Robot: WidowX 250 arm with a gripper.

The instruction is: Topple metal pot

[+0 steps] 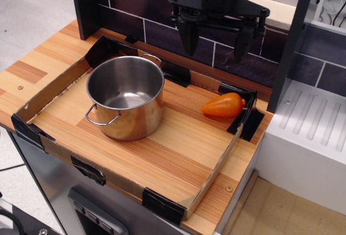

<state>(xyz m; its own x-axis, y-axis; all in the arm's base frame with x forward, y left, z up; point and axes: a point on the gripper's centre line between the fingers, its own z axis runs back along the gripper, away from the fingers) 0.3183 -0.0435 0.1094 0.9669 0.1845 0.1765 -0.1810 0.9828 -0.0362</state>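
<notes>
The metal pot (126,99) stands upright on the wooden counter, left of centre, shiny steel with two wire loop handles and no lid. Its inside is empty. My gripper (215,48) hangs above the back of the counter, up and to the right of the pot and well apart from it. Its two black fingers are spread wide and hold nothing.
A low cardboard wall (54,86) with black tape at the corners rims the wooden counter (162,154). An orange carrot-shaped toy (223,105) lies at the right near the rim. A dark tiled backsplash (135,8) stands behind. A white sink drainer (308,121) is to the right.
</notes>
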